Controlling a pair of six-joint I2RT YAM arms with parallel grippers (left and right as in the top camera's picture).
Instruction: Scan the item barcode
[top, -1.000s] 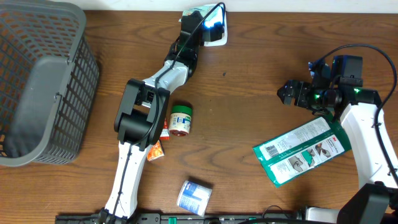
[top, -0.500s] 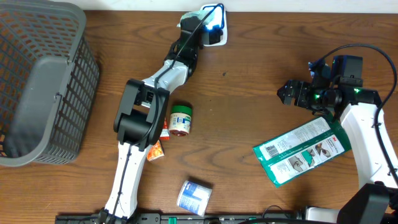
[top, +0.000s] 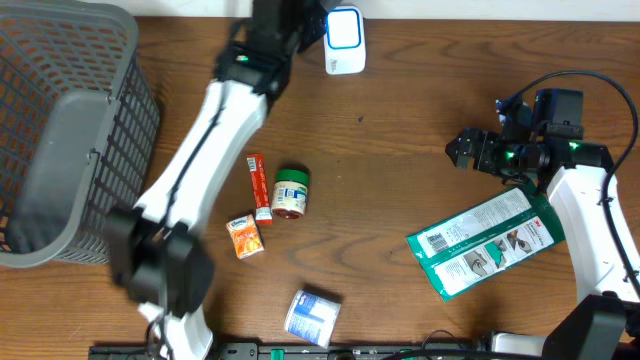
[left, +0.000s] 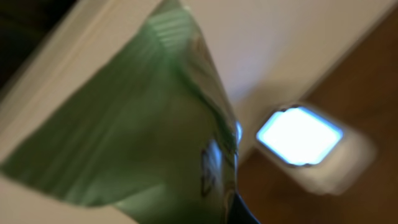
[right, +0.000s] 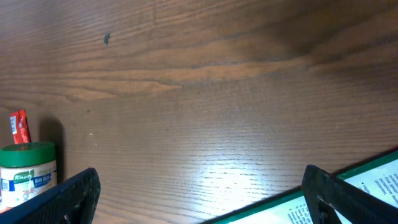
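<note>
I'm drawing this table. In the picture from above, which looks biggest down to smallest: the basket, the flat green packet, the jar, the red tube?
1. basket
2. flat green packet
3. jar
4. red tube, which looks longer than the jar but much thinner

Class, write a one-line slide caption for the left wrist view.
Blurred close-up: a green packet fills much of the left half, the scanner glowing behind it on the wooden table.
</note>
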